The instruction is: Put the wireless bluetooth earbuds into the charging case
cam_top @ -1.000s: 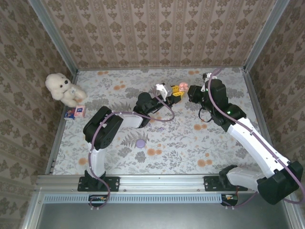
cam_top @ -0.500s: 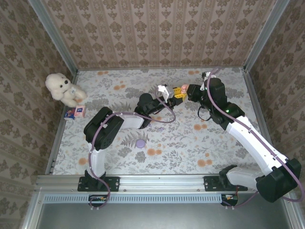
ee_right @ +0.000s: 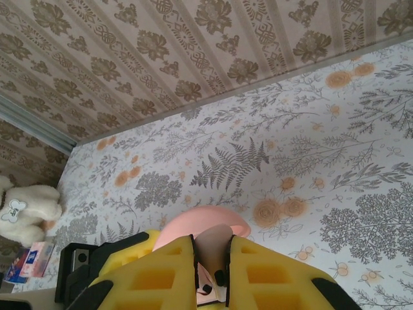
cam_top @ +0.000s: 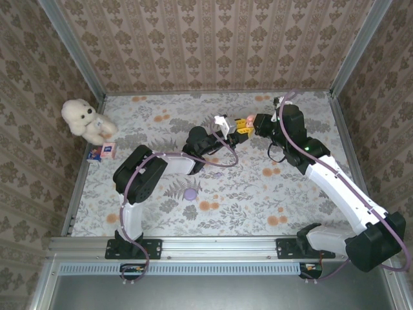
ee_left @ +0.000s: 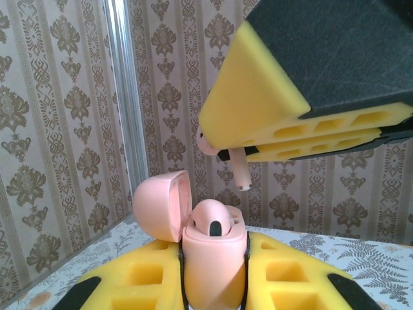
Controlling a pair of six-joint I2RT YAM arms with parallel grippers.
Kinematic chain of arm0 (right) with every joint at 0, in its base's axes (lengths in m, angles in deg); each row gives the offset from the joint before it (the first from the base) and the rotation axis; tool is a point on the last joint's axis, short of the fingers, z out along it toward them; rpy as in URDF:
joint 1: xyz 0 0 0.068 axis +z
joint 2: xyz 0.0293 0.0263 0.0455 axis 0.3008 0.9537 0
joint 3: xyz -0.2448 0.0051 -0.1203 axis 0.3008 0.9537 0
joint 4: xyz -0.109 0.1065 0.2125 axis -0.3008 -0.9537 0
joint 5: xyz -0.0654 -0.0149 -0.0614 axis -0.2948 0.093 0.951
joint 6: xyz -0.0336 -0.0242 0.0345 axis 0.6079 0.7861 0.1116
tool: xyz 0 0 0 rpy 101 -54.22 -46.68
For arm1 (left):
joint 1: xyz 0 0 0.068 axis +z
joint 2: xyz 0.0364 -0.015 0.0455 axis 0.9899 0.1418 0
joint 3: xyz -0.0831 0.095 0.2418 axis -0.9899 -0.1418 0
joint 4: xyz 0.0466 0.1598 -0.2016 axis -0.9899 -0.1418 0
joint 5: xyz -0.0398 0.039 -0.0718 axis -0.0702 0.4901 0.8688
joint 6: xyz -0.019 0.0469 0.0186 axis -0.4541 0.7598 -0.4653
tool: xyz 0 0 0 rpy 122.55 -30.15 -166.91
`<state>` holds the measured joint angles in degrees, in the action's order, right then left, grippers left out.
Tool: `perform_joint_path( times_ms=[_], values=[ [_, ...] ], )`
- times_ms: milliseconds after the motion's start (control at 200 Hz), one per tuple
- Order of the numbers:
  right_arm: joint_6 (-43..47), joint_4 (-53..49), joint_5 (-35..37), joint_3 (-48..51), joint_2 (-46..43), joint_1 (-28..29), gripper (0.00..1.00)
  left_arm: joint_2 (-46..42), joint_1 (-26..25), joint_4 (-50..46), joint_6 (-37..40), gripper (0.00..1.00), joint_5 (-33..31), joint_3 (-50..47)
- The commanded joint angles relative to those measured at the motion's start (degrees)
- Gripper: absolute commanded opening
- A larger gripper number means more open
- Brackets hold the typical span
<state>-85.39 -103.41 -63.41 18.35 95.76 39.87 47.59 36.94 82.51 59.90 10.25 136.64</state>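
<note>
earbud (ee_left: pixel 239 173) just above open case (ee_left: pixel 213 265), teddy (cam_top: pixel 82 119) + box (cam_top: pixel 102 152) at far left

1. Top external: high over 6 o'clock edge, looks down on whole surface (cam_top: pixel 258 187); far.
2. Left wrist: very near, level, facing wall (ee_left: pixel 64 129); pink case (ee_left: pixel 213 265) at 6 o'clock.
3. Right wrist: near, tilted down; same case (ee_right: pixel 206 232) at 6 o'clock.

nothing legible; print on the small box (cam_top: pixel 102 152) is too tiny.
</note>
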Motion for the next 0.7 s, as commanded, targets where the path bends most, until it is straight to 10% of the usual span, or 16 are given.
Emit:
perform_joint_path(
  times_ms=[0,695],
  values=[
    [-0.7,1.1,-1.1,-1.5,0.4,-0.3,0.17,-2.8,-0.5,2.1,-1.5,0.00,1.2,1.0],
    [-0.9,1.2,-1.5,-0.9,0.8,-1.0,0.17,-3.4,-1.2,2.1,-1.6,0.00,1.7,1.6]
  ],
)
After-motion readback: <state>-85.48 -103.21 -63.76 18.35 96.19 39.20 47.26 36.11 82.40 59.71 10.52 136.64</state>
